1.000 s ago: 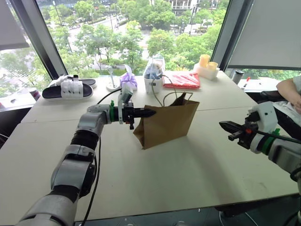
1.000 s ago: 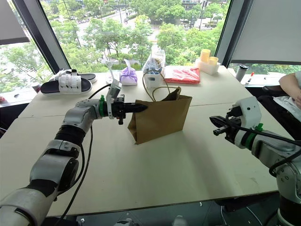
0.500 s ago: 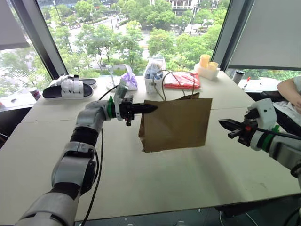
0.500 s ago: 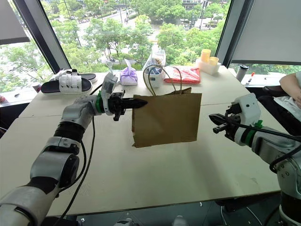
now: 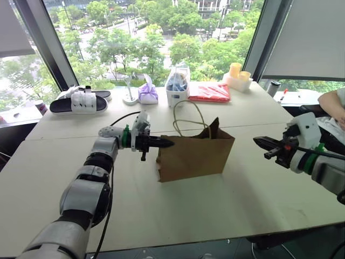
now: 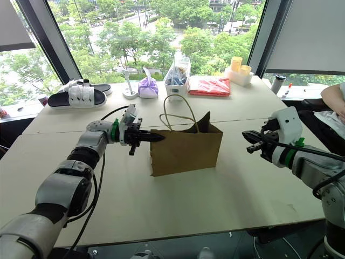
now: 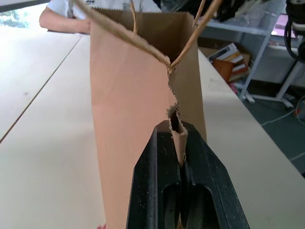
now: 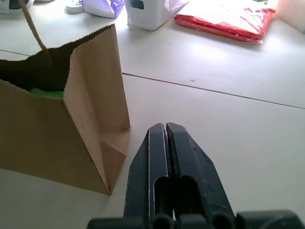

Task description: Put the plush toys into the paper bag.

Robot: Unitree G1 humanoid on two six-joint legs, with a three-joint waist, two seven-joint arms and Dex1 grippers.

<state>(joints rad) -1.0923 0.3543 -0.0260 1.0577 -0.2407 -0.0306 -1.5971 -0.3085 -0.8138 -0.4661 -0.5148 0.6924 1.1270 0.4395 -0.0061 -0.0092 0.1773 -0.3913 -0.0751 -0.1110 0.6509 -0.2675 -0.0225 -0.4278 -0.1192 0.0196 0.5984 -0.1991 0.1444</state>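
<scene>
The brown paper bag stands upright on the table's middle, mouth open, its loop handles sticking up. My left gripper points level at the bag's left end and is shut on its torn top rim. A lime green plush toy shows inside the bag's mouth in the right wrist view. My right gripper hovers to the right of the bag, apart from it, shut with nothing in it, its fingers pressed together.
Along the table's far edge lie black-and-white sandals, a purple pouch, a clear plastic bag of blue items, a red flat packet and yellow cups. A person's arm rests at the far right.
Half a second ago the bag hung raised with its broad side towards me; now it is lower, resting on the table, my left gripper having come down with it. The right gripper kept still.
</scene>
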